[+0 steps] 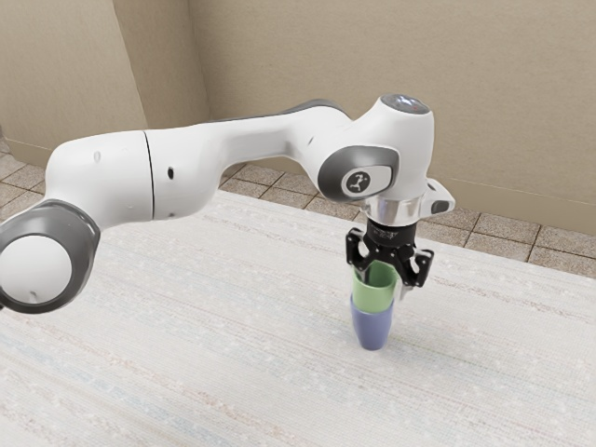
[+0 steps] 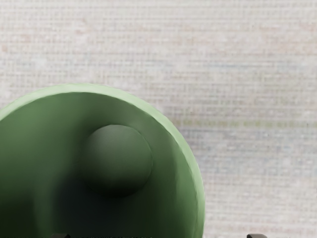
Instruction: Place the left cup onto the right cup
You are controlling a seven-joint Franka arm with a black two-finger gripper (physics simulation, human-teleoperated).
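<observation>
Exterior view first: the white arm (image 1: 233, 158) reaches across the pale table (image 1: 186, 363) and the black gripper (image 1: 386, 277) points straight down over the stack. And it is a stack. The green cup (image 1: 374, 291) sits upright, nested in the mouth of the blue cup (image 1: 374, 328), with its upper half showing above the blue rim. The fingers stand wide around the green rim. From this angle I can't make out a squeeze from either side, so I read the hand as open.

Now the wrist view, looking right down into the green cup (image 2: 99, 163): smooth inner wall, round dark base, and woven table (image 2: 247, 74) beyond. One dark fingertip (image 2: 256, 236) peeks in well outside the cup's wall, with a clear gap between them, and another sits over the cup's inside. That backs the open reading.

On handling, this looks like a light, stiff, thin-walled cup, smooth and tapered, so probably slippery under the pads. The best hold, I judge, is across the rim wall, one finger inside and one outside, as the hand is lined up now, or across the upper body above the blue rim. The pinch should be gentle, because a light nested pair like this could tip or lift together.
</observation>
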